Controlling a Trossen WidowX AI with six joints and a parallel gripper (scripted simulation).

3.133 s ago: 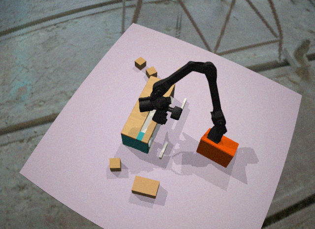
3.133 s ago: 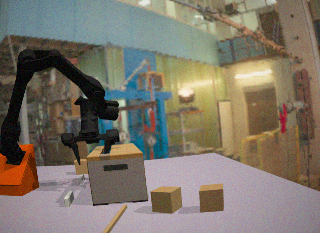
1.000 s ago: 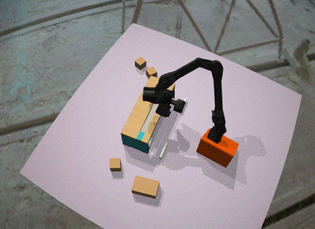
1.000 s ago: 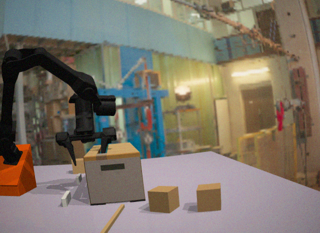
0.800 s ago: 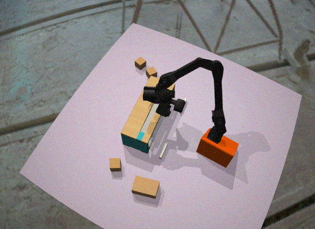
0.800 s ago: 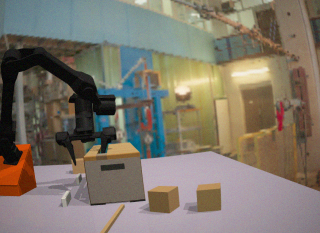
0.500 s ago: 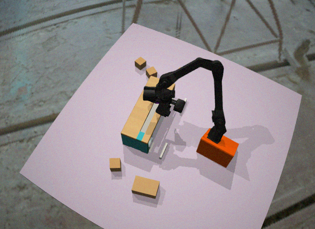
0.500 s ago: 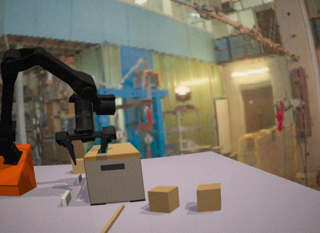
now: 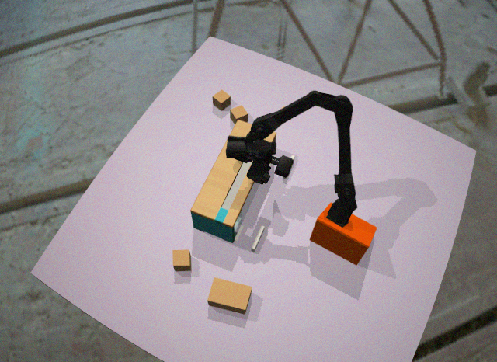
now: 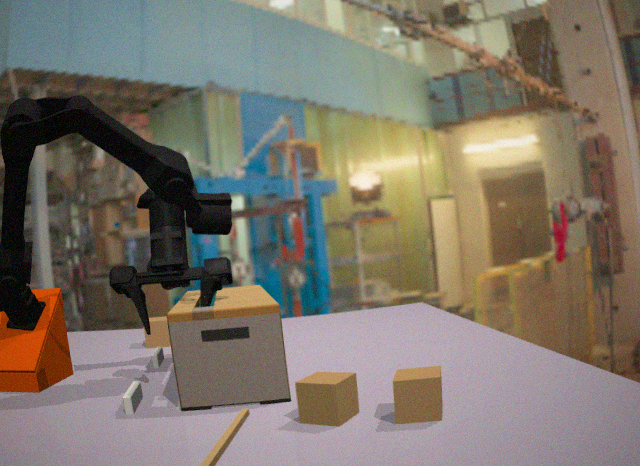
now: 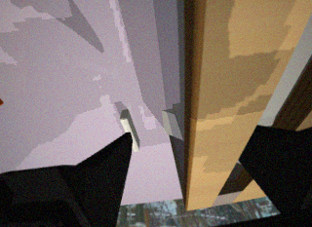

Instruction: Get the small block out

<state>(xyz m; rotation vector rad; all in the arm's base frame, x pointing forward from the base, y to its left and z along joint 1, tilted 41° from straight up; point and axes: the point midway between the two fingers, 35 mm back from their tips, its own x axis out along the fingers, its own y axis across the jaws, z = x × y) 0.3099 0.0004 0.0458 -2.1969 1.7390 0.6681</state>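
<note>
The long box (image 9: 212, 182) (image 10: 232, 368) (image 11: 229, 91) has a tan top with a lengthwise slot (image 9: 238, 184) and a teal end wall (image 9: 210, 226). A small cyan patch (image 9: 220, 214) shows through the slot at the teal end. My gripper (image 9: 270, 169) (image 10: 173, 301) (image 11: 173, 130) is open and empty over the box's other end. It straddles the tan strip by the clear front: one finger reaches into the slot, the other hangs outside the front face, above the table.
The arm's orange base (image 9: 343, 238) (image 10: 31, 347) stands beside the box. Two tan cubes (image 9: 220, 99) (image 9: 238, 113) lie past the far end; a cube (image 9: 181, 259) and a flat tan block (image 9: 229, 294) lie past the teal end. A white bar (image 9: 258, 238) (image 11: 129, 127) lies in front.
</note>
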